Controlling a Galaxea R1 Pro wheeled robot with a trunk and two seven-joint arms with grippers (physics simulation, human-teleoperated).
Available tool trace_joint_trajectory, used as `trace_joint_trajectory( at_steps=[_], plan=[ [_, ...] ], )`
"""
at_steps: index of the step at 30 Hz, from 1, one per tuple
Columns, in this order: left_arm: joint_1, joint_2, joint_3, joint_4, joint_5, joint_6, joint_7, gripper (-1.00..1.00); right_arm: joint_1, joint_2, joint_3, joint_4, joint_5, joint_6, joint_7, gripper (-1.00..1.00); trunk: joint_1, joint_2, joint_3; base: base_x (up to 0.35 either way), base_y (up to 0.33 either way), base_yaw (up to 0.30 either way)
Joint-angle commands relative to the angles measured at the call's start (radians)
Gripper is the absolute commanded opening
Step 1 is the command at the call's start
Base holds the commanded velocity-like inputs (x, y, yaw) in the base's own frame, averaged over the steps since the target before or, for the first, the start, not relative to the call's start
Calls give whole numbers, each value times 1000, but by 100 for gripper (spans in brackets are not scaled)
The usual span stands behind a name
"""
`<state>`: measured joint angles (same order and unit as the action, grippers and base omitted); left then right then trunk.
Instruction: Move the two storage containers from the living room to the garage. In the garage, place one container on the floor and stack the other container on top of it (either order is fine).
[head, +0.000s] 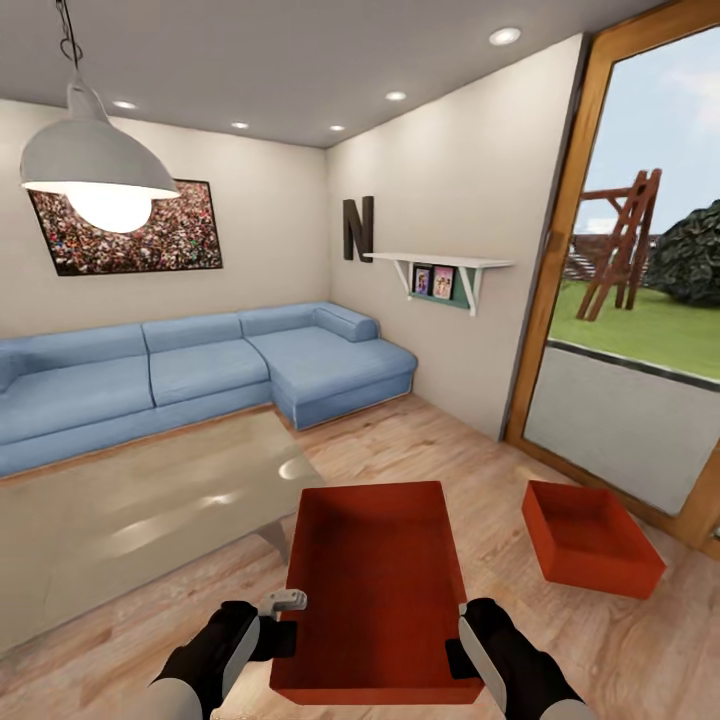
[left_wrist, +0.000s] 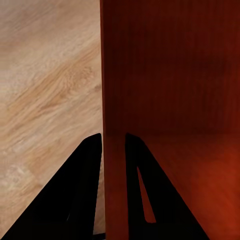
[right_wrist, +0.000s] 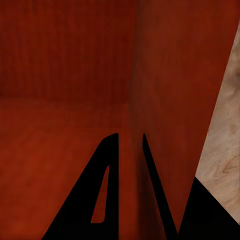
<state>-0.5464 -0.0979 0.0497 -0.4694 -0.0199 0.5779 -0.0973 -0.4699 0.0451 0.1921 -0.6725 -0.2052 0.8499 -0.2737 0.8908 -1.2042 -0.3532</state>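
I hold one red-orange storage container (head: 375, 580) in front of me above the light wood-plank floor of the living room. My left gripper (head: 283, 632) is shut on its left wall (left_wrist: 114, 150), one finger inside and one outside. On the opposite side, my right gripper (head: 462, 640) pinches the right wall (right_wrist: 131, 150) the same way. The second storage container (head: 590, 540) sits on the wood floor to the right, near the glass door.
A glass coffee table (head: 130, 510) stands at the left, just beyond the held bin. A blue sofa (head: 200, 370) runs along the back wall. A wood-framed glass door (head: 640, 300) fills the right side. A pendant lamp (head: 95, 160) hangs at upper left.
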Motion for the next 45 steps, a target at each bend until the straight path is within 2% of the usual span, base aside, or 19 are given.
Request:
trace_joint_trajectory(
  at_steps=[1, 11, 45],
  plan=[
    [0, -2, 1, 0, 14, 7, -3, -100, -1, 13, 1, -4, -62, -9, -4, -100, 0, -1, -1, 0, 0, 300],
    [0, -2, 2, 0, 14, 7, -3, -100, -1, 13, 1, -4, -62, -9, -4, -100, 0, -1, -4, 0, 0, 296],
    [0, -2, 2, 0, 14, 7, -3, -100, -1, 13, 0, -4, -62, -9, -4, -100, 0, -1, -36, 0, 0, 262]
  ],
)
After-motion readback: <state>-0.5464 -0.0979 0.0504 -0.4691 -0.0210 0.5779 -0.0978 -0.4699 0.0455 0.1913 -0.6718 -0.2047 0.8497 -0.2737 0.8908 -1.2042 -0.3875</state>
